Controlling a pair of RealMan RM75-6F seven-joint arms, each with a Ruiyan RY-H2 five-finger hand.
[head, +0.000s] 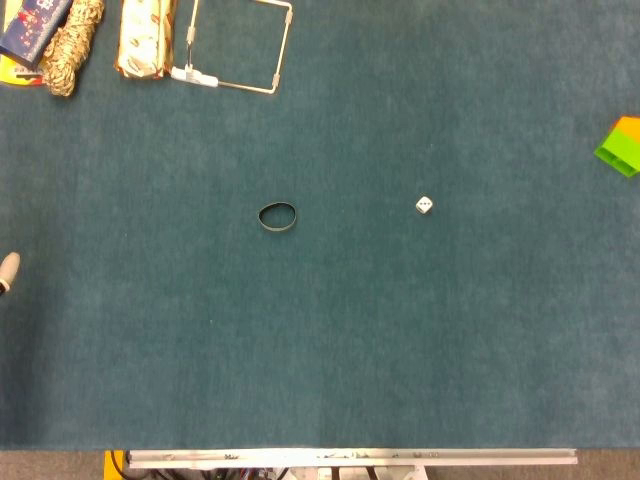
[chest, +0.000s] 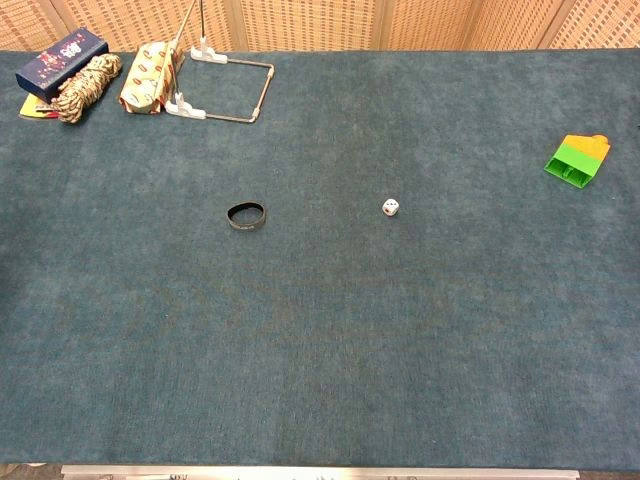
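Note:
A black band (head: 277, 216) (chest: 247, 215) lies flat as a ring on the blue-green table cloth (head: 330, 350), left of centre. A small white die (head: 424, 205) (chest: 390, 207) sits to its right, well apart from it. Only a pale tip of my left hand (head: 7, 270) shows at the left edge of the head view, far from the band and touching nothing I can see. The rest of that hand is out of frame. My right hand shows in neither view.
A green and orange block (head: 622, 147) (chest: 577, 160) sits at the right edge. At the back left are a dark blue box (chest: 62, 56), a coil of rope (chest: 88, 86), a patterned wrapped packet (chest: 151, 77) and a wire frame stand (chest: 225, 92).

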